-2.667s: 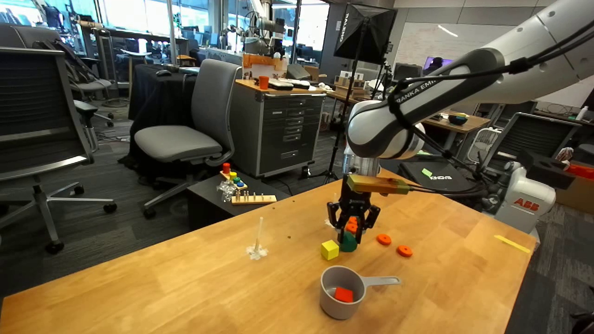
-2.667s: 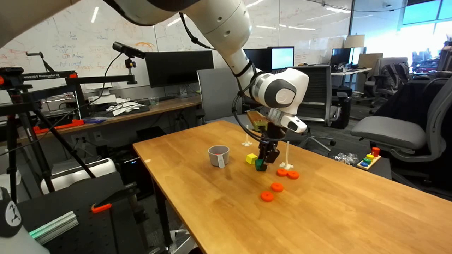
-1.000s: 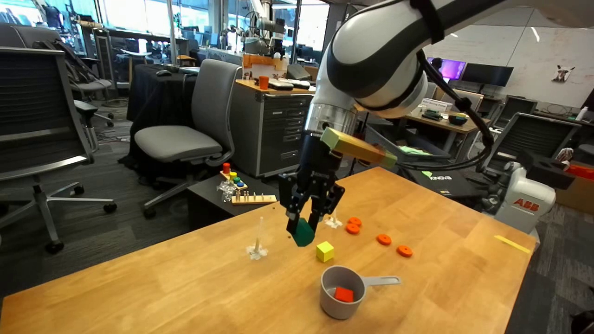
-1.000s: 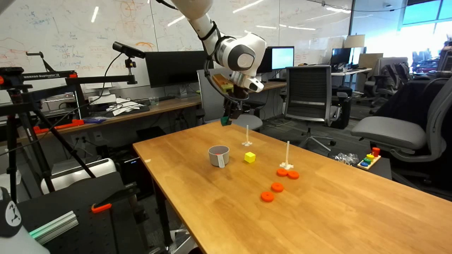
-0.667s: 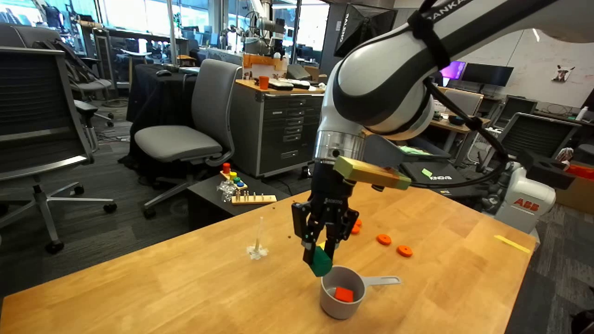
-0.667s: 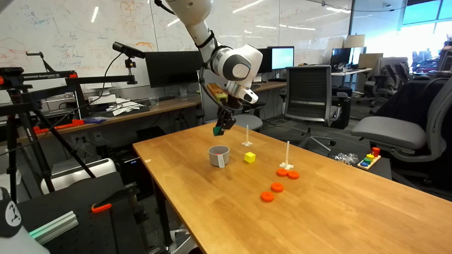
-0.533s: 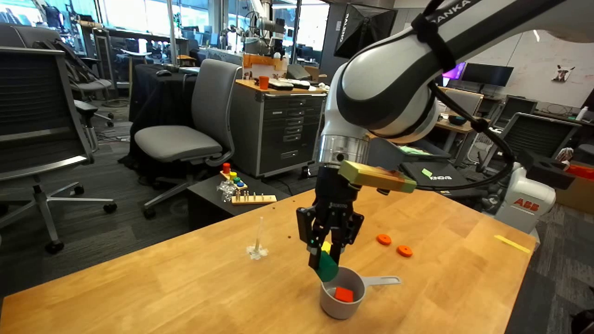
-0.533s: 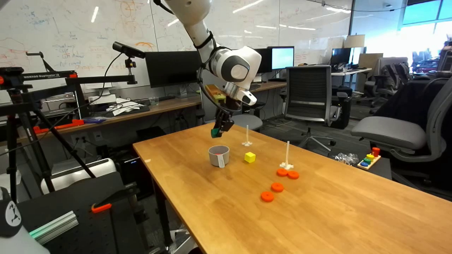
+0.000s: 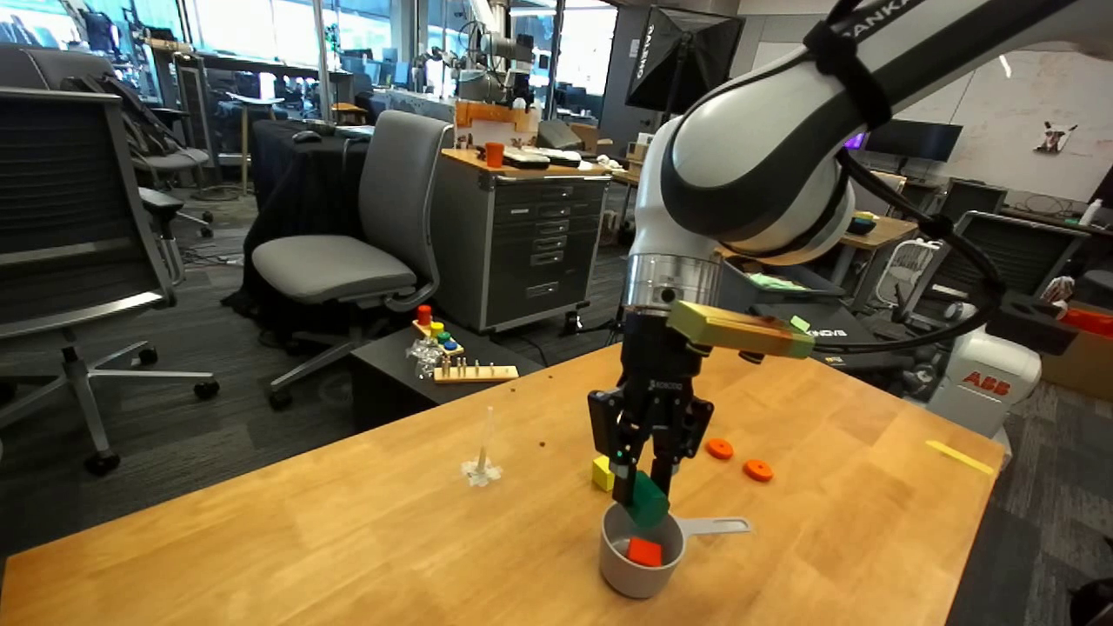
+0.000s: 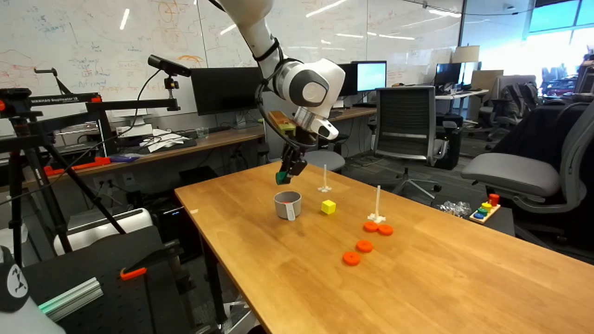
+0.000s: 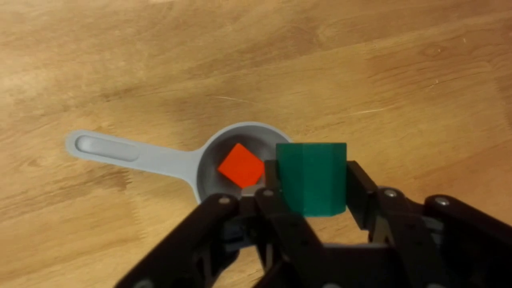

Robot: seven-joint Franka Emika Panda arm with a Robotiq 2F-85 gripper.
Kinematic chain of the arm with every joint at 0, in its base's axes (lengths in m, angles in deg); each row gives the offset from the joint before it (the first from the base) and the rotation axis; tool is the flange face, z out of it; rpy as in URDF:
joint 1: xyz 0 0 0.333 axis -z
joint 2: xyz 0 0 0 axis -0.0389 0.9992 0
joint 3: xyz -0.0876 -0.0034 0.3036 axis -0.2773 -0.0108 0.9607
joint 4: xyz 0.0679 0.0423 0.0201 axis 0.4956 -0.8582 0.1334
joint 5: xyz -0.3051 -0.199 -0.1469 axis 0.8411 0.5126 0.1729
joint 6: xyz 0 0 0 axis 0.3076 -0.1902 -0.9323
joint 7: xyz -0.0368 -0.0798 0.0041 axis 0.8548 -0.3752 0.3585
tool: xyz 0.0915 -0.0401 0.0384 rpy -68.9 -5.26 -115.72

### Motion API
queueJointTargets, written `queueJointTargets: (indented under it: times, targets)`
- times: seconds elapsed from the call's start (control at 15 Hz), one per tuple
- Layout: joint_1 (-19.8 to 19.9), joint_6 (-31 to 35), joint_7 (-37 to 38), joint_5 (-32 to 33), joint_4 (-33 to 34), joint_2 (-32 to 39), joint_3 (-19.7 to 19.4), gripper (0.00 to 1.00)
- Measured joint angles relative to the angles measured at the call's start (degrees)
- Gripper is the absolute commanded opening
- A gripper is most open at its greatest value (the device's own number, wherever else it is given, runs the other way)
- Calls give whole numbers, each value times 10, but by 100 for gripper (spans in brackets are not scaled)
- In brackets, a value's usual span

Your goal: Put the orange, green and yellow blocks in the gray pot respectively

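- The gripper (image 9: 644, 487) clasps the green block (image 11: 312, 180).
- Below it, the gray pot (image 9: 632, 581) holds the orange block (image 11: 242, 166).
- Below and to its side, the yellow block (image 10: 328, 207) sits on the table (image 9: 348, 539).

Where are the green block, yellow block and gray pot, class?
Green block (image 11: 313, 180): wrist view, middle facet.
Yellow block (image 10: 328, 207): in an exterior view, visible middle.
Gray pot (image 9: 637, 581): in an exterior view, outer wall.

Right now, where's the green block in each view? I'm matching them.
In an exterior view: green block right of centre, lower half.
In an exterior view: green block just left of centre.
In the wrist view: green block right of centre, below middle.
Shared landmark: gray pot, visible in all three.
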Motion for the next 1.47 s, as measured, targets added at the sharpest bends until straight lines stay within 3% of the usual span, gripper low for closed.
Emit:
queueJointTargets:
  times: [0.13,0.33,0.4,0.67,1.0,1.47]
  targets:
    - [6,0,0,0,-5,0,-4,74]
    - [13,0,0,0,-10,0,-9,98]
    - [14,0,0,0,-10,0,-11,100]
    - [16,-3,-6,6,-9,0,-14,100]
    - [11,-64,-32,96,11,5,-32,100]
    - [-2,-133,-47,207,105,33,-53,100]
